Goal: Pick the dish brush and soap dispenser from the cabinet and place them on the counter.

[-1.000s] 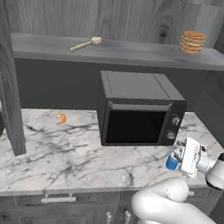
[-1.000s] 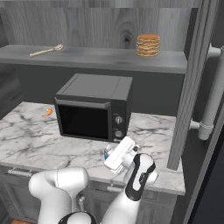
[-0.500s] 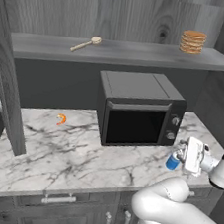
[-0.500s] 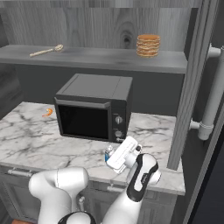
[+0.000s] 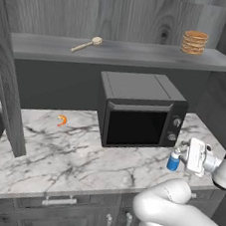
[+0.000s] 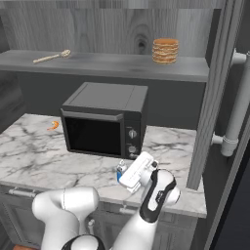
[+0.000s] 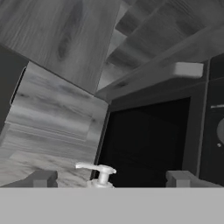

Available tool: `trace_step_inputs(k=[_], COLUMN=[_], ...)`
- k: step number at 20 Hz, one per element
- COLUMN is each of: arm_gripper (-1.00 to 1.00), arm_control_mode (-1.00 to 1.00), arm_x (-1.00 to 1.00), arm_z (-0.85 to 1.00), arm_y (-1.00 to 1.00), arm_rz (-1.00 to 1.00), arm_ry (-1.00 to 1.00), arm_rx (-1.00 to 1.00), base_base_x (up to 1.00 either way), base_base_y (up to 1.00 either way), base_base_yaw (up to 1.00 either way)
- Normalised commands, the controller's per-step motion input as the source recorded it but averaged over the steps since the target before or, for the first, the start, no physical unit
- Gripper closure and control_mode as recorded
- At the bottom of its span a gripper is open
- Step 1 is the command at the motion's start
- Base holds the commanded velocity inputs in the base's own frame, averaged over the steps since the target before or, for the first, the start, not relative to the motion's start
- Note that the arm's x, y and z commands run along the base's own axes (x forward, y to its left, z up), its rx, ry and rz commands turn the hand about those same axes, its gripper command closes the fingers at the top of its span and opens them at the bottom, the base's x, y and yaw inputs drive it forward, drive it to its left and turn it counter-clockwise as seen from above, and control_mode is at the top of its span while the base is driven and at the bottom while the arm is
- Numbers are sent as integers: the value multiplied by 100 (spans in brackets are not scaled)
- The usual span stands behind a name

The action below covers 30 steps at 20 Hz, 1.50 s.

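Lower right of the left base view: soap dispenser (image 5: 173,161) stands on the counter (image 5: 69,155), just in front of the microwave (image 5: 141,110) at its control-panel side. Gripper (image 5: 182,154) sits around the bottle; in the hand view the white pump (image 7: 99,171) rises between the two fingertips (image 7: 42,178), with gaps either side (jaws spread, not pinching it). Dish brush (image 5: 86,44) lies on the cabinet (image 5: 122,53) shelf, upper left of frame. Stack of tan discs (image 5: 194,42) upper right on the same shelf. Small orange item (image 5: 62,121) on the counter, left of the microwave.
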Motion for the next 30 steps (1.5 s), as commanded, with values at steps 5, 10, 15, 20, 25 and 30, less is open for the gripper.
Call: trace_step_inputs(k=[5, 10, 15, 20, 25, 30], arm_gripper=[-100, -100, -100, -100, -100, -100], arm_control_mode=[-100, -100, -100, -100, -100, -100], arm_x=[0, -9, -26, -29, -23, -19], arm_z=[1, 21, 35, 31, 30, 32], arm_y=[9, 2, 0, 0, 12, 35], arm_rz=[-1, -3, -3, -1, -1, -2], arm_ry=[11, 12, 7, 2, 4, 3], arm_rx=[-3, -4, -4, -3, -6, -9], base_base_x=[0, 0, 0, 0, 0, 0], base_base_y=[0, 0, 0, 0, 0, 0], base_base_yaw=[0, 0, 0, 0, 0, 0])
